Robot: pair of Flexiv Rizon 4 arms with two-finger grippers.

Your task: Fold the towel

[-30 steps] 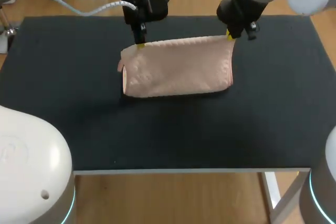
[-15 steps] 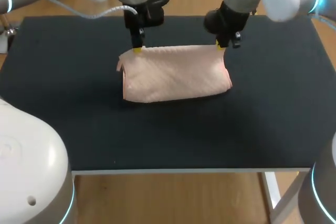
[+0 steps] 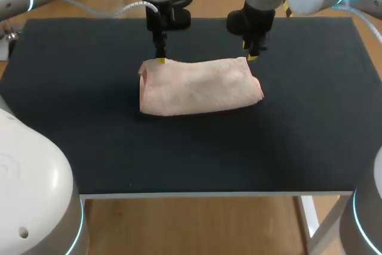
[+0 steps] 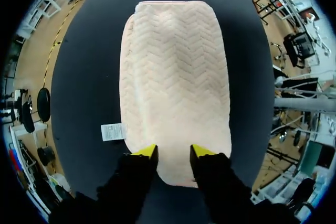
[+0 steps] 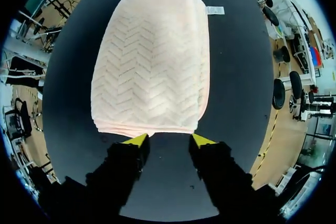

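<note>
A pale pink towel (image 3: 200,86) with a zigzag weave lies folded into a long flat bundle on the black table (image 3: 310,117). My left gripper (image 3: 160,60) hangs at its far left corner. In the left wrist view this gripper (image 4: 173,151) is open, its yellow tips spread over the near end of the towel (image 4: 173,77). My right gripper (image 3: 250,57) is at the far right corner. Seen from the right wrist, that gripper (image 5: 169,140) is open too, just off the end of the towel (image 5: 152,61), holding nothing.
A small white label (image 4: 113,131) sticks out from the towel's side onto the table, and the label (image 5: 215,10) also shows from the right wrist. Bare black table surrounds the towel, widest toward the front edge.
Both grippers held the towel's far edge shut a second ago. They came down and inward, then opened, and the edge now lies flat on the bundle.
</note>
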